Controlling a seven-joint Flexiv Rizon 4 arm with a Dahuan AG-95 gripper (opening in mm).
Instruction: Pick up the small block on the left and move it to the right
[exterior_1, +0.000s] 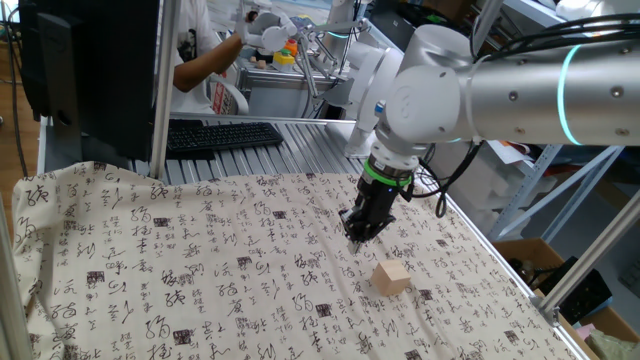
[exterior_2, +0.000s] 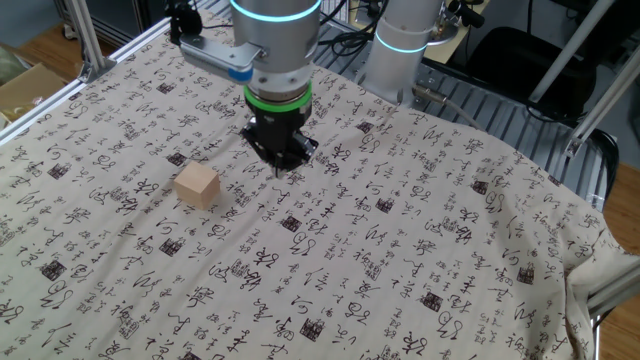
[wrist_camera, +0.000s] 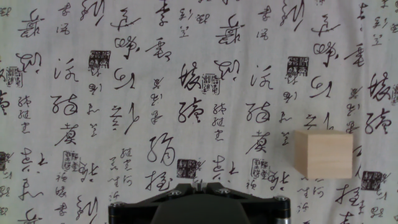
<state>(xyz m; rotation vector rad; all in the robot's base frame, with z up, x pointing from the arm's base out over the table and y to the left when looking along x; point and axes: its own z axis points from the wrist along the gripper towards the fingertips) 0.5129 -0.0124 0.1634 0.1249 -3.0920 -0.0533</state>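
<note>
The small block (exterior_1: 391, 277) is a plain light-tan wooden cube lying on the calligraphy-printed cloth (exterior_1: 200, 260). It also shows in the other fixed view (exterior_2: 197, 186) and at the right of the hand view (wrist_camera: 323, 154). My gripper (exterior_1: 356, 236) hangs well above the cloth, a short way from the block and apart from it; in the other fixed view the gripper (exterior_2: 281, 165) is to the block's right. The fingers are closed together and hold nothing. In the hand view the fingertips (wrist_camera: 199, 184) meet at the bottom edge.
My own arm's base (exterior_2: 400, 45) stands at the table's far edge. A keyboard (exterior_1: 220, 135) lies beyond the cloth, and a person (exterior_1: 215, 50) works at the back. Metal frame posts (exterior_1: 160, 90) stand at the table's sides.
</note>
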